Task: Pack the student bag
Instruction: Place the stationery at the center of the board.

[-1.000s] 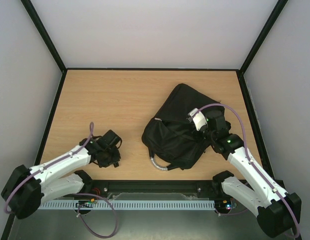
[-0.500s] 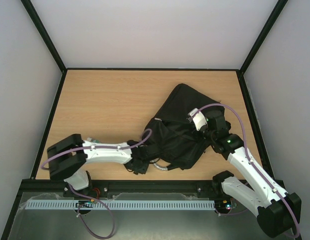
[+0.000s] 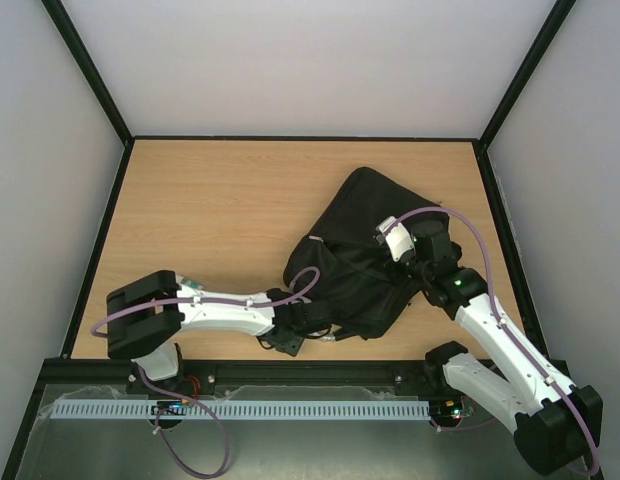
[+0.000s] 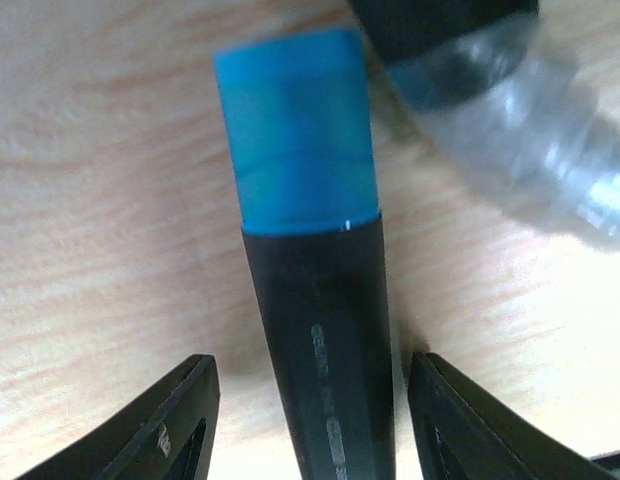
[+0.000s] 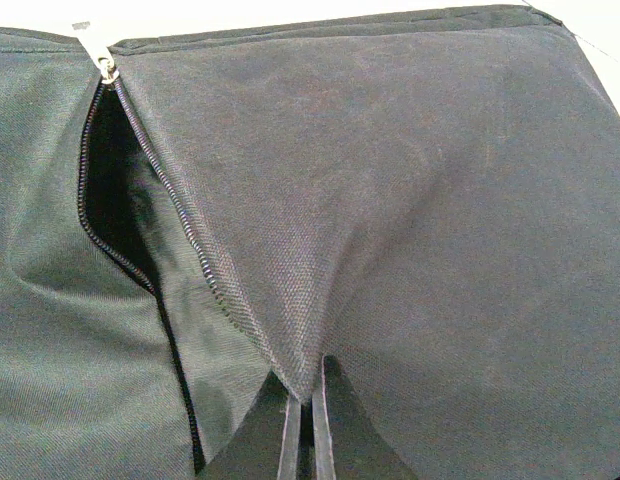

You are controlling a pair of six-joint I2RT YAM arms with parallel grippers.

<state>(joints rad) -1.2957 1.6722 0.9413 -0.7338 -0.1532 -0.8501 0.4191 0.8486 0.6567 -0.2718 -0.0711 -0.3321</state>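
Wood tabletop [image 3: 210, 210] w/ walls round it. The bag [image 3: 365, 205] is the big black thing lying flat on the right half of the tabletop, its low end near the front edge. R arm [image 3: 500, 340] reaches onto the bag from the right. L arm [image 3: 225, 312] is stretched along the front edge, its tip right at the bag's low end.

R jaws: together, clamped on a fold of bag cloth, pulling it up like a little tent. Just left of that fold the zip [image 5: 160, 190] is undone & shows a dark gap, so the bag's mouth is open. Can't see inside it.

L jaws: apart, one each side of a pen [image 4: 325, 340] lying on the wood. The pen has a black body & a blue cap [image 4: 295, 130]. The jaws don't touch it; wood shows on both sides. The bag's grey handle [image 4: 550, 150] is just beside the cap end. Touching or not, can't tell.

Step, I think: grabbing the pen to put it in the bag, while R holds the bag open.

Next: L jaws need to squeeze the black body, lift it up w/o snagging the handle, go over to the zip gap & drop it in. R should grip the cloth so the gap doesn't flop shut.
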